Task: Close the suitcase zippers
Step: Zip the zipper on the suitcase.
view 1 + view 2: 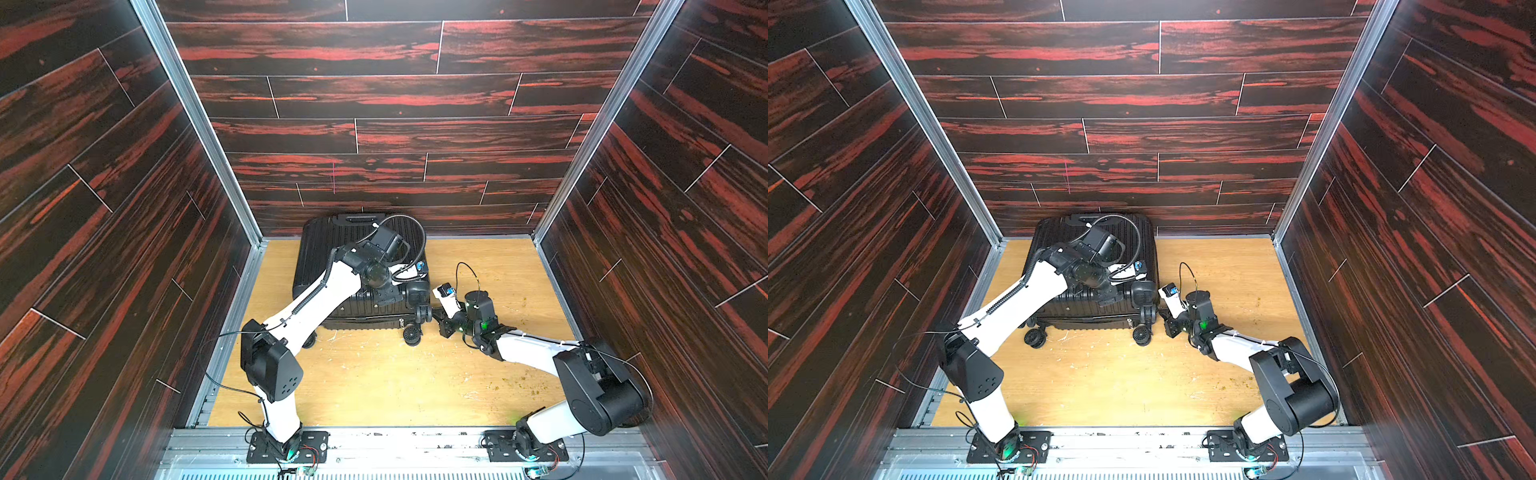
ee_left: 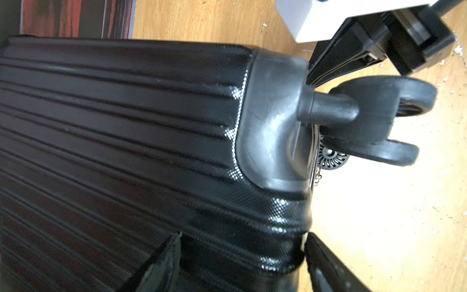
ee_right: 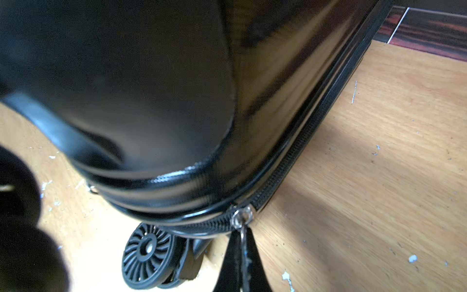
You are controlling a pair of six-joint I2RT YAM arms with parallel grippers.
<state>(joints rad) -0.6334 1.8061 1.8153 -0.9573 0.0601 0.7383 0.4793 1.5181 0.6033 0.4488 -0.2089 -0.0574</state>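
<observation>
- The suitcase (image 1: 316,257) lies flat at the counter's (image 1: 374,382) back edge, toward its left corner.
- Right jaws are pressed together, pinching the zippers' (image 3: 316,136) silvery pull tab (image 3: 243,218) at the case's near right corner, beside a wheel (image 3: 147,249).
- Left jaws are spread over the top shell.
- The stiff, glossy shell may slide; the thin tab needs a deep pinch.

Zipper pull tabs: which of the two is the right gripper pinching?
The pull tab at the suitcase corner beside the spoked wheel: the shut right gripper pinches it. The other tab hangs free on the front edge.
</observation>
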